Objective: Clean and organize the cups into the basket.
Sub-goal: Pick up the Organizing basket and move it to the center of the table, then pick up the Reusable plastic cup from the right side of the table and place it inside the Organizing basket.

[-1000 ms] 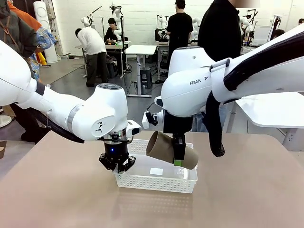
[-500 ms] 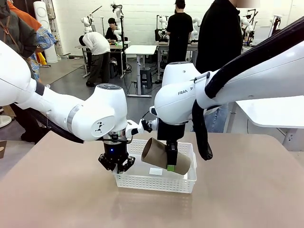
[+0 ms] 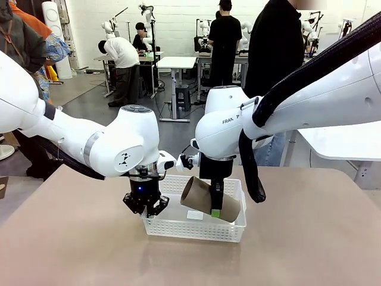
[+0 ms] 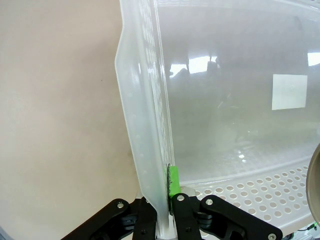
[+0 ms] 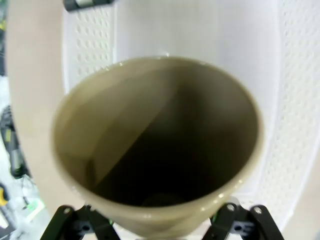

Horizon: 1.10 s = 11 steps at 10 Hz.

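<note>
Left gripper [image 3: 146, 205] is shut on the wall of the basket [image 3: 196, 230] at its 9 o'clock end. Tan cup [image 3: 202, 196] is clamped, tilted, in right gripper [image 3: 216, 210] over the basket's 3 o'clock half.

Tan-brown and matte outside, duller olive-tan inside: cup [image 3: 205, 199]. White, dotted with rows of small round holes: basket [image 3: 178, 225], plus a plain white square label [image 4: 289, 91] on its floor. Black with bright green pads: fingers [image 4: 173, 181]. Plain pinkish beige: surface [image 3: 71, 238]. Glossy white: arms [image 3: 119, 146].
</note>
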Each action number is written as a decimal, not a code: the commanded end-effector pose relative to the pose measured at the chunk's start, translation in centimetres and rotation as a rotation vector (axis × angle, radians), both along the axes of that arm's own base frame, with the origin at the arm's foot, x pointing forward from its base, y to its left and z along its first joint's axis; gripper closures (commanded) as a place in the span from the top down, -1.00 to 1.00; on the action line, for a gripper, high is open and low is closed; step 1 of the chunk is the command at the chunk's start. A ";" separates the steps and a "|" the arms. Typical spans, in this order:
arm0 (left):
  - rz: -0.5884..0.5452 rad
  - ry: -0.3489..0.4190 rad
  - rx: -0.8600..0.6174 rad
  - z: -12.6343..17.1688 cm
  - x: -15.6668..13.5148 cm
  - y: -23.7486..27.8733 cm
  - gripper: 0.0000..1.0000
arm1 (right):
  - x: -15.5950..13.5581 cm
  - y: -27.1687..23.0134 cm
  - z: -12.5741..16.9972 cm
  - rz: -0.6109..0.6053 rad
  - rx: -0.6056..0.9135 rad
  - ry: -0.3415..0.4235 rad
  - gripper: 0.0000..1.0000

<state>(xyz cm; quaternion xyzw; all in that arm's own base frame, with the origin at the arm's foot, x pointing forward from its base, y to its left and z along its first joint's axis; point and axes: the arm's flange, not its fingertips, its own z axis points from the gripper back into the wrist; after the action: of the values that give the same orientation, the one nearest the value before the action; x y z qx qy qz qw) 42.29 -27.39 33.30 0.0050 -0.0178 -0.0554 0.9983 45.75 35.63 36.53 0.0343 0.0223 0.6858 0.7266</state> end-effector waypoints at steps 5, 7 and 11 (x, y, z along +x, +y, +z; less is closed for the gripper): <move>-0.006 0.001 0.006 -0.3 -0.5 -0.3 -1.00 | 0.6 -1.1 -3.4 -0.064 0.001 0.052 0.65; -0.006 0.001 0.006 -0.3 -0.5 -0.3 -1.00 | 0.9 -1.2 -4.2 -0.064 0.003 0.067 0.65; -0.006 0.001 0.006 -0.3 -0.5 -0.3 -1.00 | 0.8 -1.3 -4.0 -0.061 0.026 0.060 1.00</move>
<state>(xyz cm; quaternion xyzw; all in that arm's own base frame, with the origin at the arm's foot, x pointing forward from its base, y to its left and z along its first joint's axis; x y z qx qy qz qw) 42.21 -27.70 33.45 0.0038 -0.0199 -0.0584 0.9981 46.82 34.46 32.49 0.0548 0.0473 0.6683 0.7404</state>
